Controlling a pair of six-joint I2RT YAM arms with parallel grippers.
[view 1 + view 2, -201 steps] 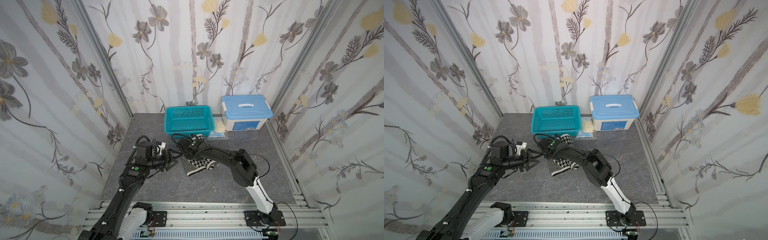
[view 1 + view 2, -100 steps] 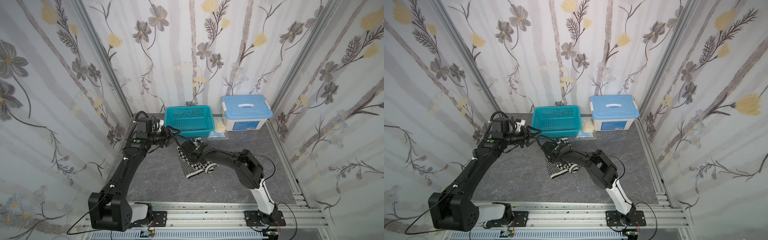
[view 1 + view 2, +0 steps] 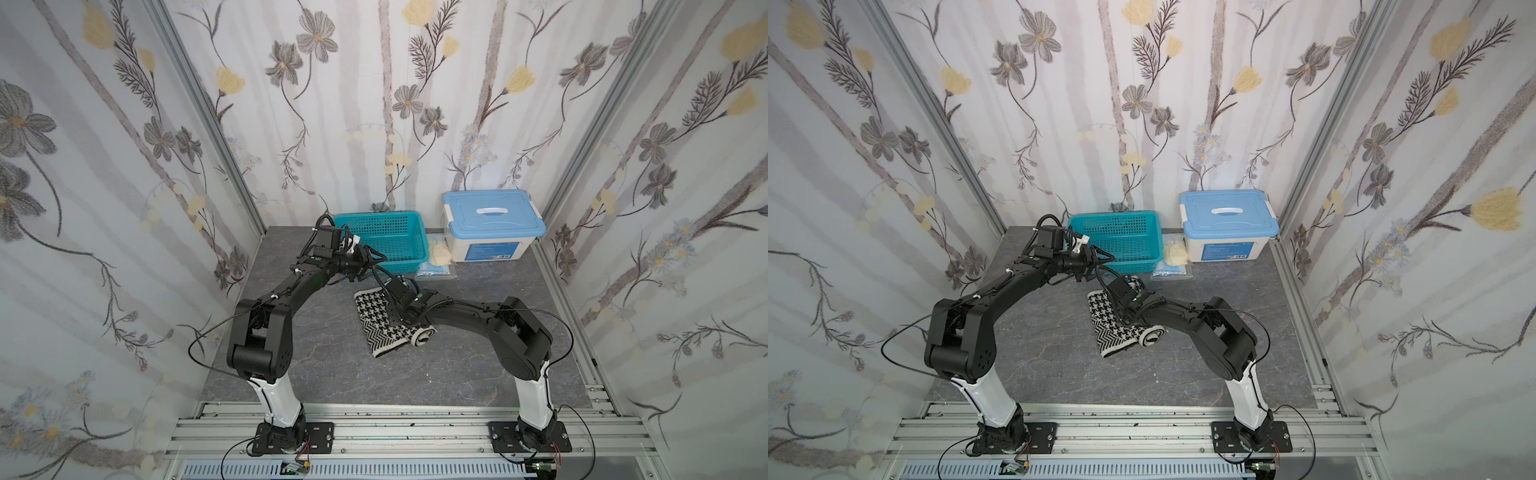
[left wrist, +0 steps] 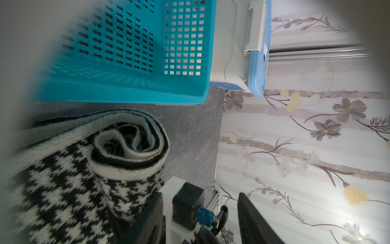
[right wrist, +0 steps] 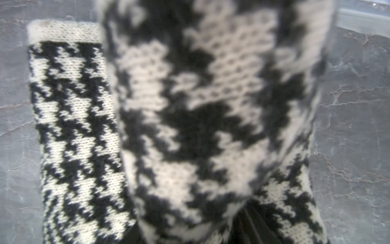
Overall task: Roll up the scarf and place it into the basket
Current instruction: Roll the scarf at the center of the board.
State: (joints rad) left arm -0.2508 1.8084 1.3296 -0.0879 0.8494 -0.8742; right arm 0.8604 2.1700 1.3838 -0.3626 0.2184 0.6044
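Count on the worktop (image 3: 324, 365): one scarf (image 3: 380, 316), one basket (image 3: 374, 215), one lidded box (image 3: 492, 218), one pale yellow cloth lump (image 3: 439, 253), one blue packet (image 3: 436, 269). Two robot arms: left arm (image 3: 291, 291), right arm (image 3: 469, 316).

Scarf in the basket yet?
No: the scarf lies partly rolled on the table in front of the basket, whose inside is bare.
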